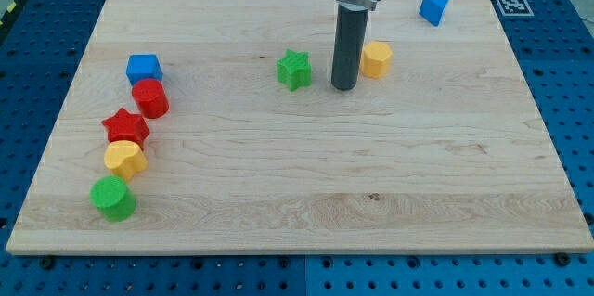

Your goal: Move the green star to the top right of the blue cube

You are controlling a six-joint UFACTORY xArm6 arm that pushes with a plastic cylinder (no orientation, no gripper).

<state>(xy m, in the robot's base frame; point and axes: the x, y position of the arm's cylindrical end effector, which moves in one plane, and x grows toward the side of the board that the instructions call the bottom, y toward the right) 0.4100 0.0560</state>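
We see a pale wooden board (306,185) with fine grain lines running along its length, lying on a blue perforated table (575,73). The arm ends in a smooth, dark, straight rod with no fingers at all, so nothing is grasped or released here. My tip (344,87) rests on the board between two blocks: the green star (294,70) sits just beside it to the view's left, apart from it, and a yellow block (376,58) with flat facets sits just beside it to the view's right, its left edge partly behind the rod. We cannot tell whether the rod touches that yellow block.

The blue cube (144,68) lies well to the view's left of the green star, near the board's left edge. Right below it stands a red cylinder (149,98), touching or nearly touching it. Further down the view follow a red star (125,127), a yellow heart pressed against the star, and a green block (113,198) whose exact shape is hard to make out. All look like matte, slightly ribbed plastic.

Near the view's top right lies a blue wedge-like block (434,7). A black-and-white marker (511,4) sits beside the board's corner. The rod's metal collar is cut off by the view's top.
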